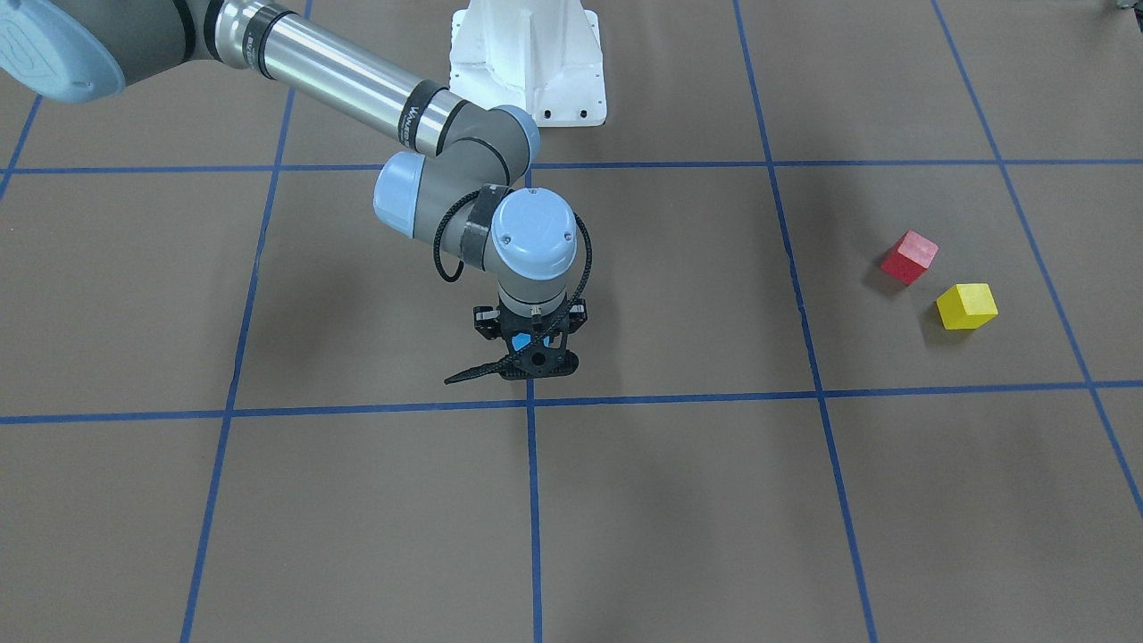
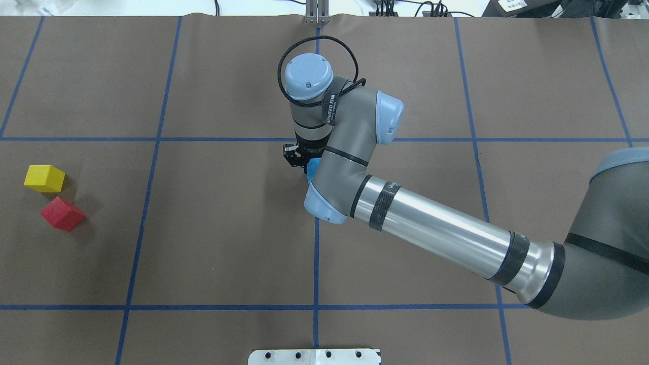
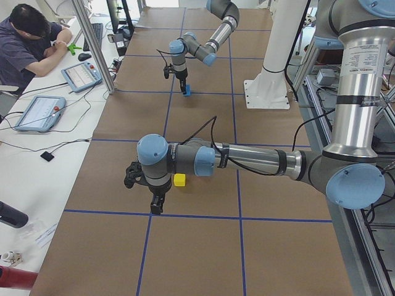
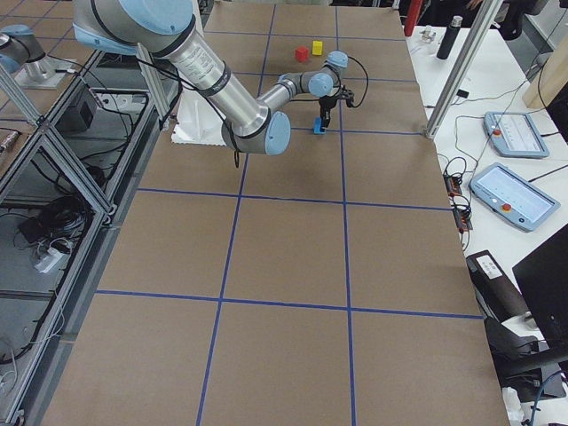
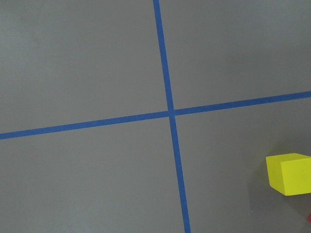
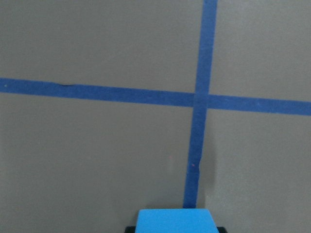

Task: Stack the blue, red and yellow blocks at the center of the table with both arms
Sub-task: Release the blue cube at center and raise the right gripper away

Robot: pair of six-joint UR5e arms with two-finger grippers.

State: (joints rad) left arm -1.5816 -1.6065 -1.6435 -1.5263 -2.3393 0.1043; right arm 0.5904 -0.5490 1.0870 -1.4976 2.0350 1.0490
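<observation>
The right pincer point(image 1: 536, 353) grips the blue block point(image 1: 520, 340) just beside the tape cross point(image 1: 532, 401). Best lower it squarely onto the tape line there, flat on the surface point(image 1: 714, 500), before letting go. Left pincer point(image 3: 157, 206): empty; whether open or closed, cannot tell.

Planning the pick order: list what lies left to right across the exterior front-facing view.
right gripper around the blue cube-shaped block → red cube-shaped block → yellow cube-shaped block

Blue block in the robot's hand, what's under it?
Only brown table and a blue tape line show beneath the blue block. The right hand hides its bottom, so touching or not is unclear.
</observation>
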